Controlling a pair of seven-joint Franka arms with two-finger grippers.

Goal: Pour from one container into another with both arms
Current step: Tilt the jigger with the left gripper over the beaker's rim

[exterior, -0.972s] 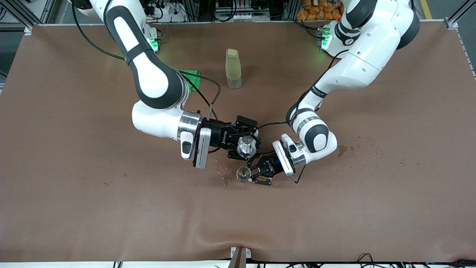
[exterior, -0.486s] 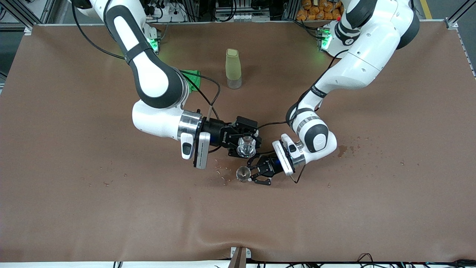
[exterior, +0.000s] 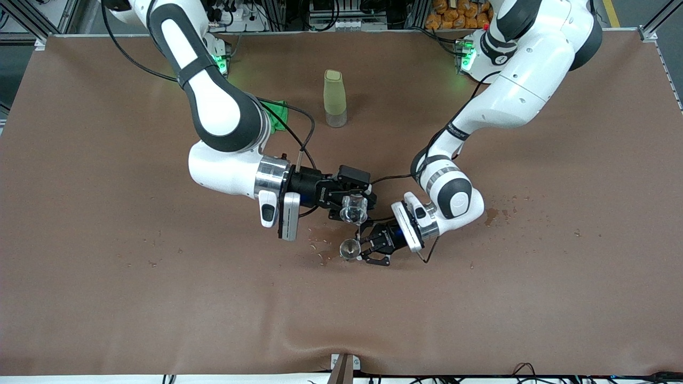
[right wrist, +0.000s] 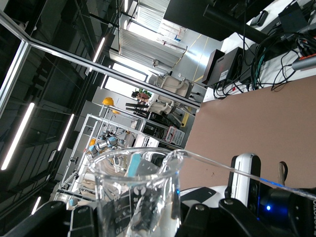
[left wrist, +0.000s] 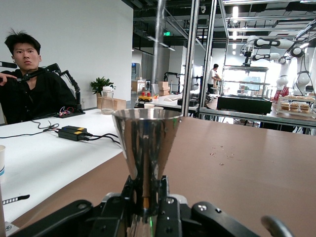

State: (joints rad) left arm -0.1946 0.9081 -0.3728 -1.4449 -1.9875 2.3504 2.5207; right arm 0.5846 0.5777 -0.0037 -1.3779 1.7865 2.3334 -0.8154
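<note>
Clear glass cup [exterior: 354, 209] clamped in right gripper [exterior: 356, 205], tilted; left gripper [exterior: 360, 249] grips jigger [exterior: 349, 248]

We see a plain brown bench [exterior: 106, 266], flecked with darker wet spots near the frame's centre. The arms are white with dark grey joints, their tools black. The glass cup [exterior: 354, 208] is clear, the jigger [exterior: 349, 249] silvery, the bottle [exterior: 334, 98] pale yellow-green over a clear base.
</note>
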